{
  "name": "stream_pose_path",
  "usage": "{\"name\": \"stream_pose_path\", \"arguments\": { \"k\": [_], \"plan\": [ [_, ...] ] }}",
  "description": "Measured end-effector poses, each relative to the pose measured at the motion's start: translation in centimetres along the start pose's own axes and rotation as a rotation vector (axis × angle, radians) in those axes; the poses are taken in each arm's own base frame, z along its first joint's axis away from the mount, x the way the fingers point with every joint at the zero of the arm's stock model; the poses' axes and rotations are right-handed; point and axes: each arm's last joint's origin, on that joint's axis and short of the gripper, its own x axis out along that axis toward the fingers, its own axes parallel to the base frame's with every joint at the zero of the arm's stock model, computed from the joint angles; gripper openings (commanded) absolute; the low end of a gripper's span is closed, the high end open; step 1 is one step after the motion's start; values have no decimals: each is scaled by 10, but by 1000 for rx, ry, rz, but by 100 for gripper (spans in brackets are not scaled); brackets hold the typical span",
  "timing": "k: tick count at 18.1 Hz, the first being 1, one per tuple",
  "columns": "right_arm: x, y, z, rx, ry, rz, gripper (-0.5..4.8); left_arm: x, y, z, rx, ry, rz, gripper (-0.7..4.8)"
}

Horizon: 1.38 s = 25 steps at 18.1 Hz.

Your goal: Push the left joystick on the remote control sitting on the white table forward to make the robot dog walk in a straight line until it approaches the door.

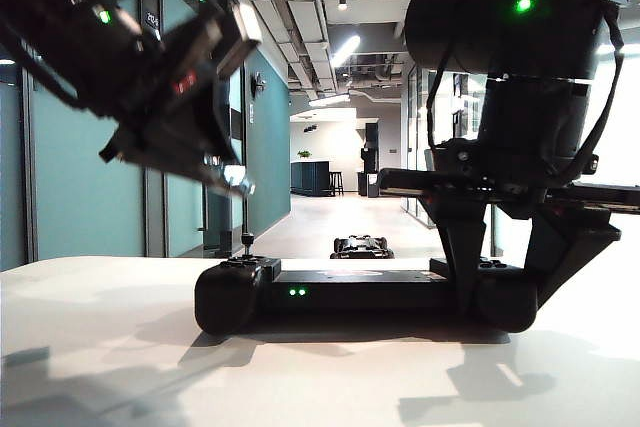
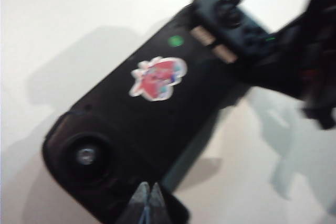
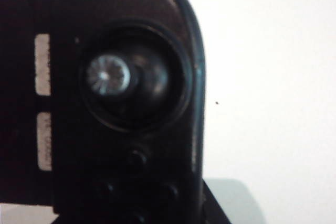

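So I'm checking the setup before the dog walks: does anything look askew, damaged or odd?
Nothing stands out. The remote control lies flat on the white table, left joystick upright. The right gripper straddles its far end, the left gripper hangs above, and the robot dog waits in the corridor.

The worktop is a broad, smooth off-white surface marked by soft grey shadows. One thing lies directly on it: the remote control, a wide black controller set flat across the middle of the worktop, with bulging rounded ends and two small green lights on its near edge. Beyond the far edge, the robot dog sits on the corridor floor.
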Motion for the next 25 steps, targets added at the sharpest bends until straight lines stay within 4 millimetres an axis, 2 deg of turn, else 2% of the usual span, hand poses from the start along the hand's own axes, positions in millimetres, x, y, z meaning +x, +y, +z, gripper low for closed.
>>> {"name": "stream_pose_path", "arguments": {
  "k": [10,25],
  "plan": [
    [0,0,0,2,6,4,175,36,19,-7,-4,46,14,-6],
    [0,0,-1,2,10,3,175,41,23,-3,22,7,56,-6]
  ]
}}
